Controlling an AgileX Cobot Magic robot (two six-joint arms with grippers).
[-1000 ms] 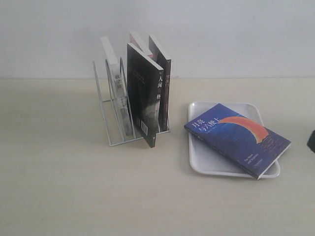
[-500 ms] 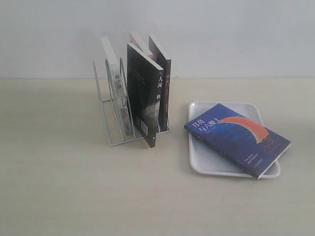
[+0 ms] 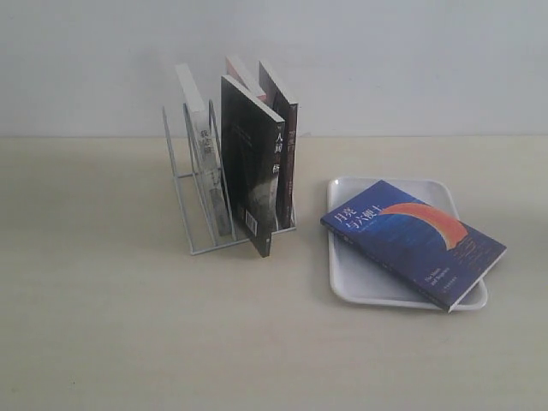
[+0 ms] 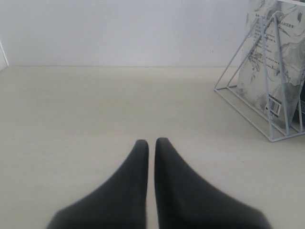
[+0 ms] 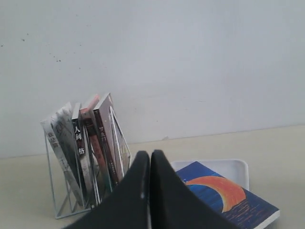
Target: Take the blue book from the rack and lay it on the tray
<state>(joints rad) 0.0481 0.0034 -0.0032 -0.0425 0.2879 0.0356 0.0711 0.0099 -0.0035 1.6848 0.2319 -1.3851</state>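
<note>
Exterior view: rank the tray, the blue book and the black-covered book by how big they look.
1. tray and blue book: about alike; the book hides much of the tray, so no ranking between them.
2. black-covered book: smallest, seen at a slant.

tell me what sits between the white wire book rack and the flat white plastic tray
Nothing but bare beige tabletop lies between the white wire book rack and the flat white plastic tray; the exterior view shows it.
</note>
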